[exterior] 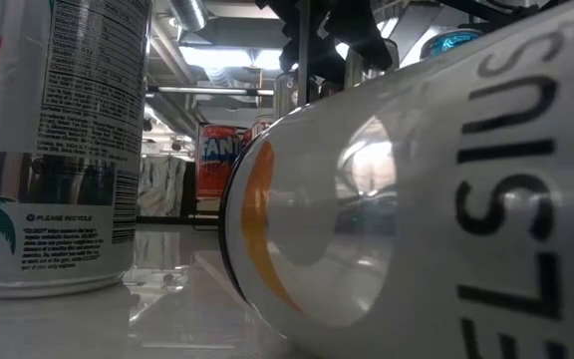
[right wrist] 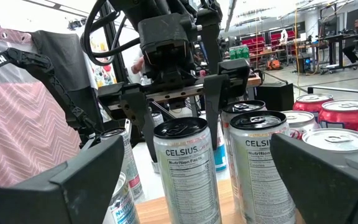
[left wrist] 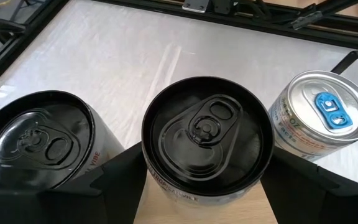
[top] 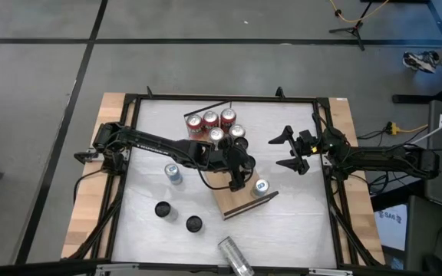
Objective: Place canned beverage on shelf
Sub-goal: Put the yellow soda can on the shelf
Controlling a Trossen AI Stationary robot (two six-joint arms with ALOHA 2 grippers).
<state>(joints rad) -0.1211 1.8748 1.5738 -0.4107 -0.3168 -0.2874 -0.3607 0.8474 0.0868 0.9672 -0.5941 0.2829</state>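
On the white tabletop [top: 298, 222] lay the light-brown wooden shelf [top: 236, 201], and on it stood a tall cylindrical black-topped aluminium can [left wrist: 207, 140]. We saw the left gripper [top: 238, 178] straddling it, fingers at its sides. The right gripper [top: 288, 150] hovered nearby, spread wide, beside glossy red cans [top: 211, 120].

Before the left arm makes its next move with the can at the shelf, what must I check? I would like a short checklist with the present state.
1. Grip of left gripper on black-top can: ok, closed on it.
2. Can upright: ok.
3. Can's base on shelf: ok, wood shows beneath it.
4. Gap to blue-tab can and second black-top can: ok, both stand apart.
5. Position of right gripper: ok, open and off to the shelf's side.
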